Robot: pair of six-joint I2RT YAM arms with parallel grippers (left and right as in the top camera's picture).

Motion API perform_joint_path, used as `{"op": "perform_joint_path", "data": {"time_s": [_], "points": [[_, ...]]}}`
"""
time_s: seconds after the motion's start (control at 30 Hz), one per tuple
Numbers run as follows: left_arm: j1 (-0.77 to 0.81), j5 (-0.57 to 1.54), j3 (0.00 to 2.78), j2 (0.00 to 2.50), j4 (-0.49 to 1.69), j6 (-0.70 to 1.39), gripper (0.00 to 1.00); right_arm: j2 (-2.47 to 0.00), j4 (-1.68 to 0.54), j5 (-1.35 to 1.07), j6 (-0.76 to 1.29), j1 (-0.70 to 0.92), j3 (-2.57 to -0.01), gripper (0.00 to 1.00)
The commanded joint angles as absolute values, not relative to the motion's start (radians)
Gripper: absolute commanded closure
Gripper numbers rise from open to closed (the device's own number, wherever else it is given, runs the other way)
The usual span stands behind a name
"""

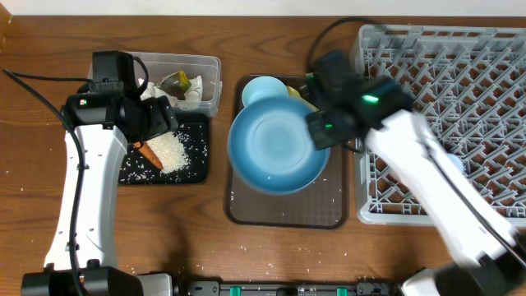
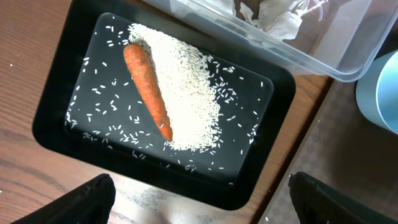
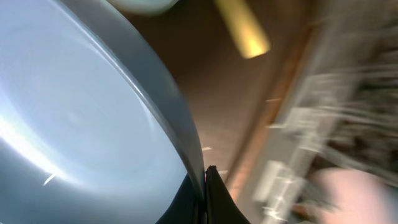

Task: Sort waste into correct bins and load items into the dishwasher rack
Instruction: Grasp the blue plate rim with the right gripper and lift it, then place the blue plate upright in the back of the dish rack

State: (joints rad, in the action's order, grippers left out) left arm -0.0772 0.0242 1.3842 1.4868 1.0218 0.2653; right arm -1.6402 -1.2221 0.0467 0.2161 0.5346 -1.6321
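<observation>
My right gripper [image 1: 319,131] is shut on the rim of the large round blue plate [image 1: 278,148] and holds it above the brown serving tray [image 1: 329,215]; the plate [image 3: 74,118] fills the right wrist view with my fingers [image 3: 204,186] pinching its edge. My left gripper [image 2: 199,202] is open and empty above the black tray [image 2: 56,102], which holds the orange carrot [image 2: 148,87] and a heap of white rice [image 2: 186,93]. The clear tub [image 1: 209,78] holds white tissue [image 2: 277,22] and the yellow-green wrapper [image 1: 179,82]. The grey dishwasher rack [image 1: 460,66] stands at the right.
A light blue bowl [image 1: 261,89] stands on the serving tray behind the plate. The yellow spoon [image 3: 245,31] lies beside it. A pale pink shape [image 3: 351,196] shows blurred in the rack. Loose rice grains [image 1: 271,247] lie on the table in front.
</observation>
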Motion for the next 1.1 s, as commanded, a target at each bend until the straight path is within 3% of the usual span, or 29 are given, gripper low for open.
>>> {"op": "perform_joint_path", "data": {"time_s": [0.0, 0.43, 0.53, 0.83, 1.07], "points": [[-0.082, 0.026, 1.382, 1.494, 1.024, 0.264, 0.08, -1.5, -1.222, 0.347, 0.265, 0.464, -1.636, 0.99], [-0.082, 0.026, 1.382, 1.494, 1.024, 0.264, 0.07, -1.429, -1.129, 1.327, 0.625, 0.245, -1.636, 0.99], [-0.082, 0.026, 1.382, 1.494, 1.024, 0.264, 0.07, -1.465, -0.987, 1.444, 0.524, 0.197, -1.636, 0.99], [-0.082, 0.026, 1.382, 1.494, 1.024, 0.264, 0.06, -1.703, -0.386, 1.472, -0.152, 0.062, -1.636, 0.99], [-0.082, 0.026, 1.382, 1.494, 1.024, 0.264, 0.06, -1.87, -0.164, 1.517, -0.269, -0.005, -1.636, 0.99]]}}
